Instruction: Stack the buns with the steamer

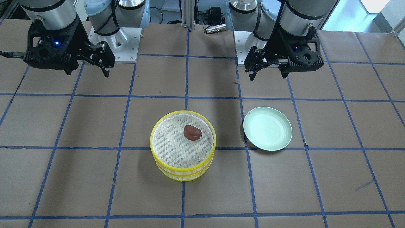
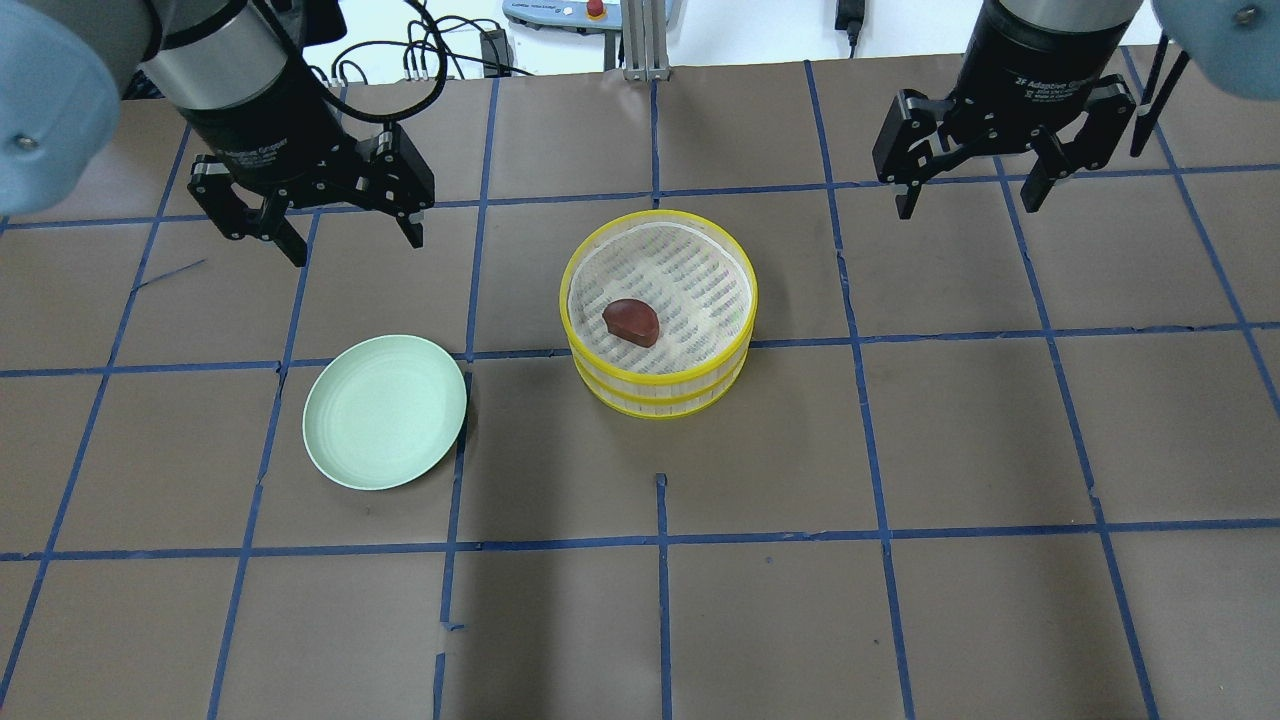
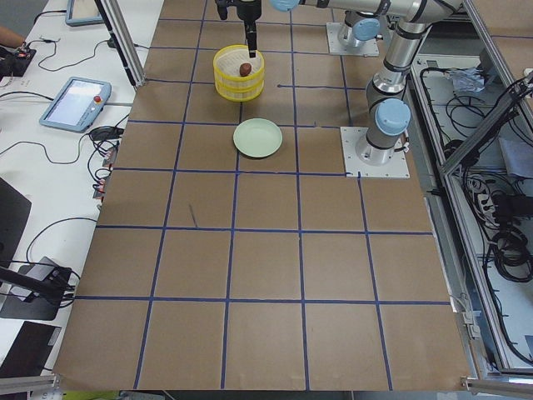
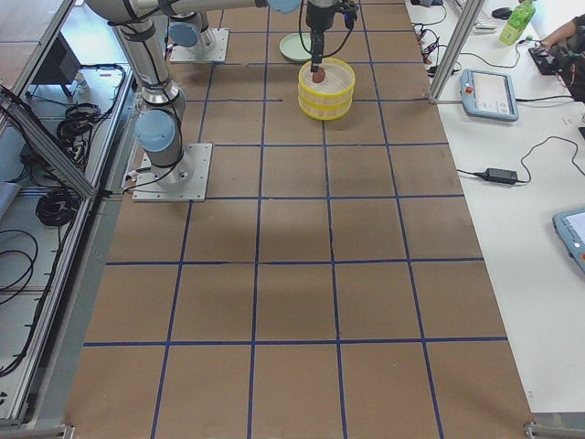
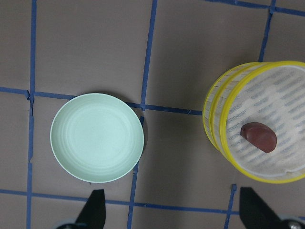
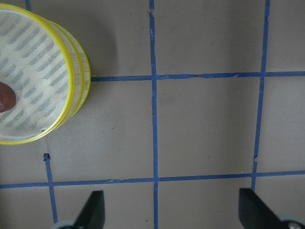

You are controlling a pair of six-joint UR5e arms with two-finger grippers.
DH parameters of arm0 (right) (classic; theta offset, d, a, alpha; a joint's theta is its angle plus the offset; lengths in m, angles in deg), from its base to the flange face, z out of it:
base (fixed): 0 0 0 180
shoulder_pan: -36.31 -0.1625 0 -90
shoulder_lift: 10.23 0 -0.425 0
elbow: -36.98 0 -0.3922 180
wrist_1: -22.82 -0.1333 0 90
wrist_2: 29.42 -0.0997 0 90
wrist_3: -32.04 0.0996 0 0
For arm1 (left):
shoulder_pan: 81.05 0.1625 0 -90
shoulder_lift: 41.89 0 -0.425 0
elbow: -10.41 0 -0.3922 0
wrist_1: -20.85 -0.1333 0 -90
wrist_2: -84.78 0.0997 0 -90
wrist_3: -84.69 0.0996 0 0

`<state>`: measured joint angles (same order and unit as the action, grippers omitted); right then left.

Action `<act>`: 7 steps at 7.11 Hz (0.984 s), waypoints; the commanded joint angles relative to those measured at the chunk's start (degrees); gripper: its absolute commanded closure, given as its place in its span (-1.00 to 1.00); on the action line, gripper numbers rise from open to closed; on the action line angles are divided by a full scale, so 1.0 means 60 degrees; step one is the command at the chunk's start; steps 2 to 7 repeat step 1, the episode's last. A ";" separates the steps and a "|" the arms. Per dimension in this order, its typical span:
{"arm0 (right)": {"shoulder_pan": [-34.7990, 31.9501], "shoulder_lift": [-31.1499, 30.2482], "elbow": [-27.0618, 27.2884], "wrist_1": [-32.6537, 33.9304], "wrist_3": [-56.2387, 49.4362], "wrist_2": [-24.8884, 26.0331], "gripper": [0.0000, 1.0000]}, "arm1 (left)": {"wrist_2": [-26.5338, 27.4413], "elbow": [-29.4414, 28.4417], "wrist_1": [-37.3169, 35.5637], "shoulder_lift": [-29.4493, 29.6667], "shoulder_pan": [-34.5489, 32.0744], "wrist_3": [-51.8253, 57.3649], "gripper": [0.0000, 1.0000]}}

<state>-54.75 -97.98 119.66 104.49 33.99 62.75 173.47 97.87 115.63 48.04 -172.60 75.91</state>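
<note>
— Starting wide: looking over the brown papered table (image 2: 980, 430) and finding the yellow steamer (image 2: 655, 390) standing near its middle, two tiers seated one on the other.

— Judging the stacking as close to done, then. Advising what for the step in hand?

— Probably pulling clear. Rising straight up rather than sweeping sideways, and staying well off the upper rim, so as not to be nudging the top tier off the lower one. Checking the two yellow rims as sitting flush before leaving them.

— Noting the pale green plate (image 2: 385, 412) lying bare near the steamer, not touching it, on the left arm's side.

— And the grippers?

— Seeing the left gripper (image 2: 357, 245) hovering off the table on the plate's side, jaws spread wide, gripping nothing and touching nothing. Seeing the right gripper (image 2: 970, 208) doing likewise on the far side of the steamer, well apart from it, jaws just as wide and bare.

— Placing the buns where?

— Finding the reddish-brown bun (image 2: 631, 322) resting on the mesh of the top tier, slightly off centre. Not seeing the white bun in any view; possibly hiding in the lower tier, but unable to tell.
</note>
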 commanded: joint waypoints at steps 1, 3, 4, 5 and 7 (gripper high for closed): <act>0.0001 0.0019 0.0018 0.0012 -0.0017 -0.0040 -0.99 | 0.0012 0.0144 -0.0093 -0.0222 0.0039 -0.0031 -1.00; 0.0001 0.0019 0.0018 0.0012 -0.0017 -0.0040 -0.99 | 0.0012 0.0144 -0.0093 -0.0222 0.0039 -0.0031 -1.00; 0.0001 0.0019 0.0018 0.0012 -0.0017 -0.0040 -0.99 | 0.0012 0.0144 -0.0093 -0.0222 0.0039 -0.0031 -1.00; 0.0001 0.0019 0.0018 0.0012 -0.0017 -0.0040 -0.99 | 0.0012 0.0144 -0.0093 -0.0222 0.0039 -0.0031 -1.00; 0.0001 0.0019 0.0018 0.0012 -0.0017 -0.0040 -0.99 | 0.0012 0.0144 -0.0093 -0.0222 0.0039 -0.0031 -1.00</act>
